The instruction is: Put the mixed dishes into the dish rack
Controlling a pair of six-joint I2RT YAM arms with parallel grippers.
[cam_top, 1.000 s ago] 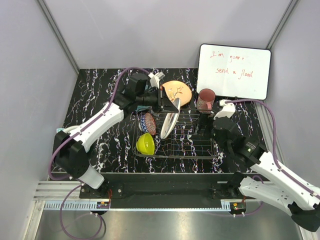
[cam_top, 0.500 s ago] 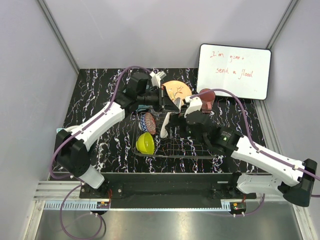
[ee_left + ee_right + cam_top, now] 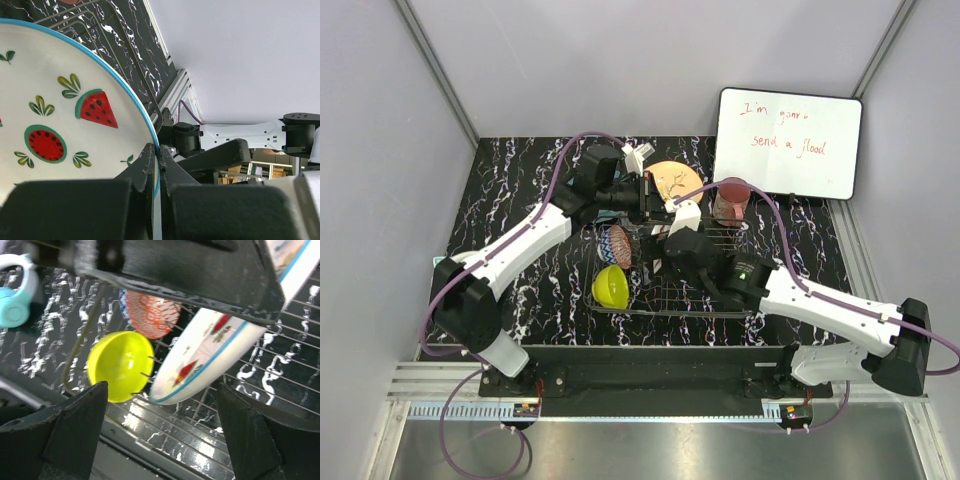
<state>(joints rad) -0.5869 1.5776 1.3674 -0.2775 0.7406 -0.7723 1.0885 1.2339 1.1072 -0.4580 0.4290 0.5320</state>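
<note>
The left claw [image 3: 158, 156] is clamped shut on the rim of the white plate [image 3: 60, 110], the one with watermelon slices and a teal edge. It pinches the upper edge so the plate hangs on its side, tilted, over the dish rack [image 3: 705, 295]. A plate can only slip between the upright prongs when it stands on edge like this.

From the right wrist view the plate's lower rim hangs above the wires. It lies just to the right of the yellow-green bowl [image 3: 117, 365] and near the small red-patterned bowl [image 3: 152, 315], both already in the left part of the rack.

The right claw [image 3: 165, 440] hovers above the plate with its jaws spread wide, holding nothing. Judging by that position, it is there to grip the plate and take it over from the left claw.

The orange plate [image 3: 675, 180] lies on the black bench [image 3: 520, 160] just beyond the rack. The reddish-brown cup [image 3: 732, 197] stands at the rack's far right corner, before the white board [image 3: 788, 140].
</note>
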